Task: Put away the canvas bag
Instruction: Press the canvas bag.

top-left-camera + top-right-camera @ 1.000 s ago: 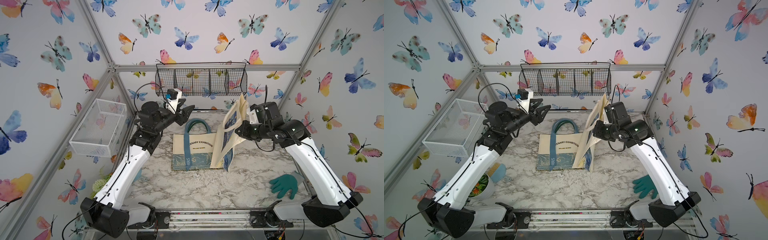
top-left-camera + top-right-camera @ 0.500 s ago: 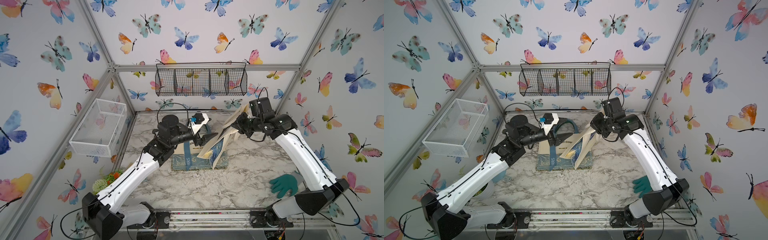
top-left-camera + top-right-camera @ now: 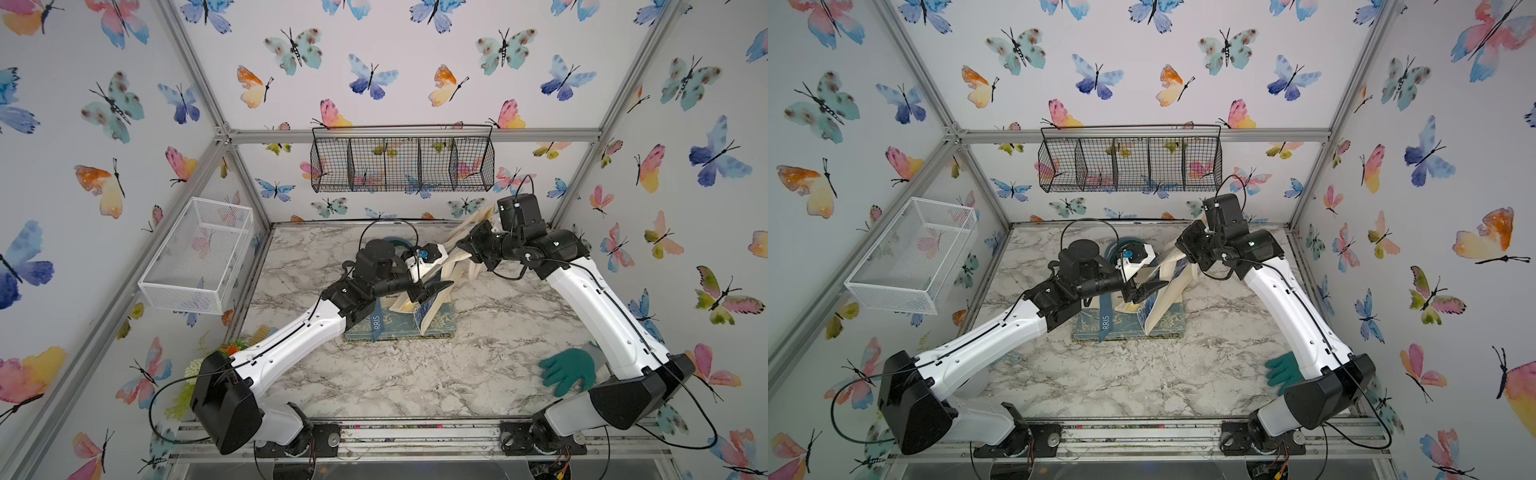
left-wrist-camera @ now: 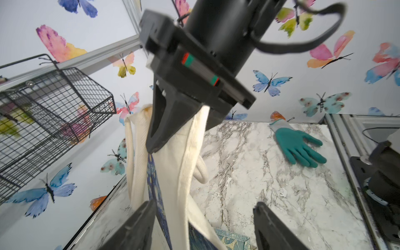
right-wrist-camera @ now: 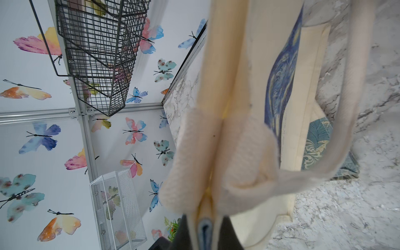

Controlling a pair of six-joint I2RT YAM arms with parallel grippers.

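The cream canvas bag [image 3: 1165, 299] with a blue swirl print hangs slanted from its top edge, its lower end resting on the table. My right gripper [image 3: 461, 246] is shut on that top edge near the back right; in the right wrist view the folded cloth [image 5: 238, 86] is pinched between the jaws [image 5: 204, 229]. My left gripper [image 3: 436, 291] is open at mid-table. In the left wrist view the hanging bag [image 4: 173, 173] passes between its spread fingers [image 4: 204, 205], close to one finger and clear of the other.
A teal patterned bag [image 3: 399, 326] with blue handles lies flat under the canvas bag. A black wire basket [image 3: 402, 164] hangs on the back wall, a white wire basket [image 3: 195, 257] on the left wall. A green glove [image 3: 567, 370] lies front right, a plant [image 3: 232, 347] front left.
The left arm swung from the back left down to the bag and its jaws opened wider. The right gripper drew the bag's top a little way back at about the same height, and the bag still leans.
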